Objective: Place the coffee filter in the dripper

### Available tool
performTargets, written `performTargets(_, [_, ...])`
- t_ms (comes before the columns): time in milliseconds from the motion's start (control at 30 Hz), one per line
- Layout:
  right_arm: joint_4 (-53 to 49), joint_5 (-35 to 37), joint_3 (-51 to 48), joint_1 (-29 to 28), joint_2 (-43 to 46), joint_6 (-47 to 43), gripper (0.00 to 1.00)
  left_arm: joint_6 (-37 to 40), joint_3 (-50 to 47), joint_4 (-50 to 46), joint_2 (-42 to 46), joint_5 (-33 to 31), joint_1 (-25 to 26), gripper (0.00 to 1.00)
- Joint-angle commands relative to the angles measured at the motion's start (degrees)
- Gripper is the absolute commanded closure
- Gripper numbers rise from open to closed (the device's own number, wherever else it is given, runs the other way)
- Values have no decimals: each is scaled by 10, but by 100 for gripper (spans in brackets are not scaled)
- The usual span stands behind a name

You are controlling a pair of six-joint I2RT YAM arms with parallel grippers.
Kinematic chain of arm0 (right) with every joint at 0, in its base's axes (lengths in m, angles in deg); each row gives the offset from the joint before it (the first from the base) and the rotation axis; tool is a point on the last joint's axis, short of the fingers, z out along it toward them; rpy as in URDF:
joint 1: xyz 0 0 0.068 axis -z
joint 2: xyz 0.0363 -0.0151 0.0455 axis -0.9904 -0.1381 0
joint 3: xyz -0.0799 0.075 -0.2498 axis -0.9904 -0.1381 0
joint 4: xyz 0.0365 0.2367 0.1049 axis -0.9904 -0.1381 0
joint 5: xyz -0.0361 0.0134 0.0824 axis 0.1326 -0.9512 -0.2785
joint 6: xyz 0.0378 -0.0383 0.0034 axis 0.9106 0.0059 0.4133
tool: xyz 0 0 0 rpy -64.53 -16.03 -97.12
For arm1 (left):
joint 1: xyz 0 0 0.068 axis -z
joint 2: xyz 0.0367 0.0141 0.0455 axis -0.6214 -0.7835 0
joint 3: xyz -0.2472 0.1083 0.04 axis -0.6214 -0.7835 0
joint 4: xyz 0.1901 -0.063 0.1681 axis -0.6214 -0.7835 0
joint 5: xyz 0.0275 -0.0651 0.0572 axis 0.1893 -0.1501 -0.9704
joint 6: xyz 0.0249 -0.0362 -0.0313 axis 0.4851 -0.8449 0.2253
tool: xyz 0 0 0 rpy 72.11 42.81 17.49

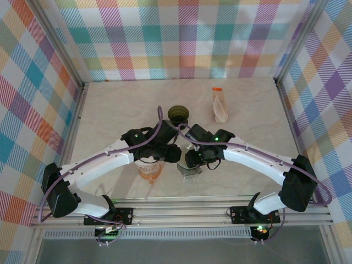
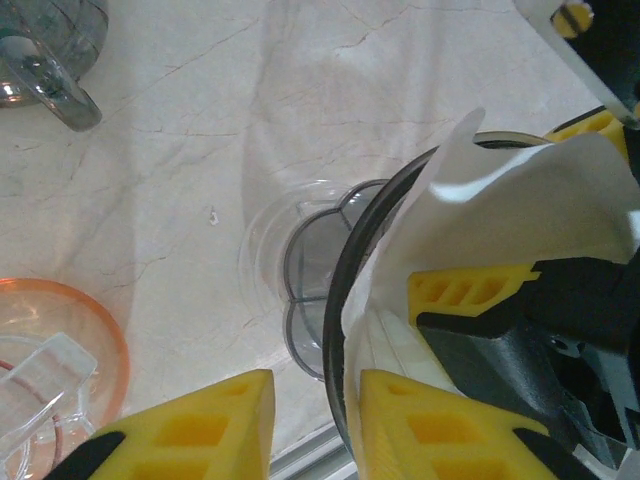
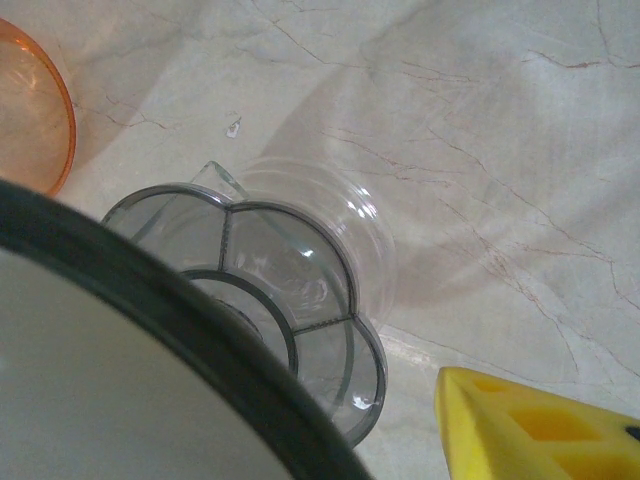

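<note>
Coffee filter (image 2: 520, 200) is lying partly inside the dark rim of the dripper (image 2: 330, 320), and its white upper edge is curling up above that rim. Both arms are meeting over the middle of the surface (image 1: 110, 110). The right gripper (image 1: 192, 158) is standing about half open. In the left wrist view the filter is passing between its two yellow fingers (image 2: 465, 290); whether they are squeezing the paper or only enclosing it, I cannot tell. The left gripper (image 2: 315, 390) is parted only a little, with one finger outside the dripper rim and the other one over the pleated part of the filter. A gap is showing between these fingers, and they are not clamping anything that I can see. Below the dripper rim a clear vessel (image 3: 270, 280) with a grey scalloped rim is standing on the surface, and an orange cup (image 3: 40, 110) is sitting just beside it on the left. Farther back, a dark green cup (image 1: 178, 114) is standing just behind the grippers, and a white pouch (image 1: 220, 105) with an orange top is standing well apart from both grippers
</note>
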Motion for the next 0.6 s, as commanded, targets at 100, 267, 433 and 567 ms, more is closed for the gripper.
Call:
performTargets(100, [2, -5, -1, 2, -5, 7, 40, -4, -15, 11, 1, 1, 7, 75])
performTargets(267, [7, -3, 3, 2, 6, 7, 38, -3, -15, 11, -3, 4, 7, 76])
performTargets(433, [9, 9, 14, 2, 35, 10, 36, -3, -13, 11, -2, 6, 7, 76])
performTargets(567, [3, 16, 20, 8, 54, 12, 34, -3, -14, 13, -5, 7, 7, 76])
